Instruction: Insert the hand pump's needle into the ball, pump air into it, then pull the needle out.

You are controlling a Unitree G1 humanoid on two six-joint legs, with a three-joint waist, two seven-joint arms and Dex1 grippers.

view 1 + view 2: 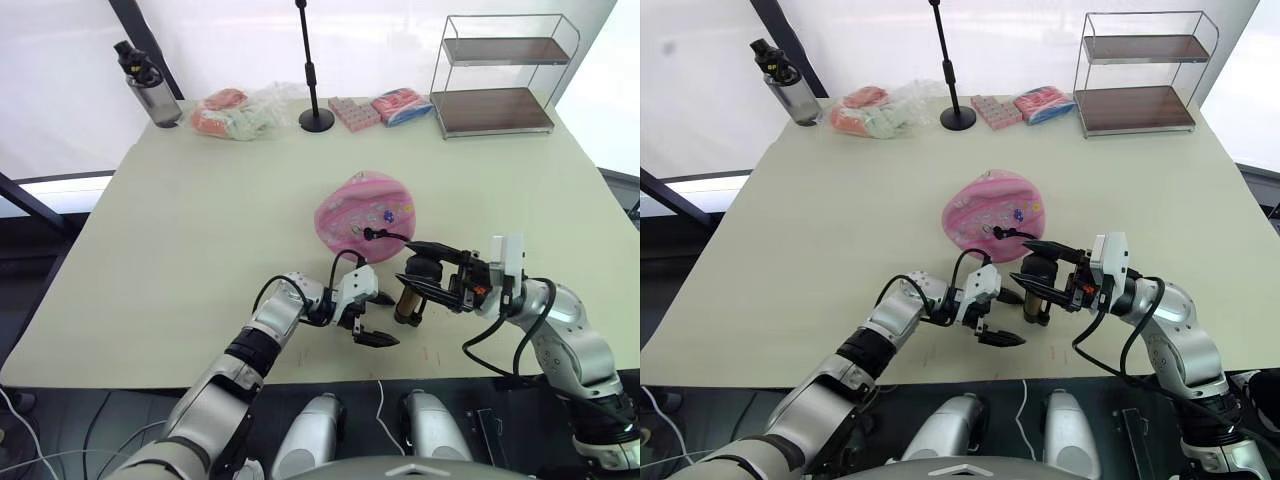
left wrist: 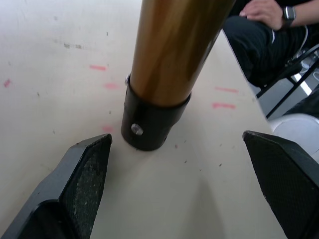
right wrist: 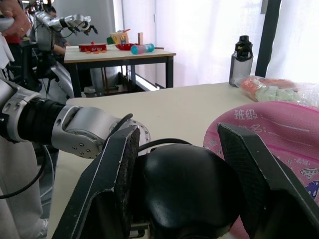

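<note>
1. A pale tabletop [image 1: 200, 250] is seen from above by the robot's head camera. Clock directions below treat the far edge of the table as 12 o'clock.
2. The ball [image 1: 362, 216], pink with small cartoon prints and looking partly deflated, lies near the middle of the table.
3. The hand pump [image 1: 413, 291] stands upright on the table just at 6 o'clock of the ball, slightly toward 5. Its gold-bronze cylinder rises from a black end cap that rests on the table.
4. A thin black hose [image 1: 385, 234] runs from the pump's top up onto the near side of the ball. The needle itself is too small to make out, so I cannot tell whether it sits in the valve.
5. The right gripper [image 1: 422, 267] reaches in from 3 o'clock. Its two black fingers are closed on either side of the pump's black knob handle [image 3: 187, 184], holding it.
6. The left gripper [image 1: 378, 319] comes in from 9 o'clock, low beside the pump's base. Its fingers are spread wide, apart from the black end cap [image 2: 149, 122].
7. Along the far edge, from 11 to 1 o'clock: a dark water bottle [image 1: 148, 88], a clear bag of snacks [image 1: 235, 112], a black stand [image 1: 313, 75], two small packets [image 1: 380, 108] and a wire shelf rack [image 1: 497, 75].
8. A seated person's hand [image 2: 266, 12] shows beyond the table edge.
</note>
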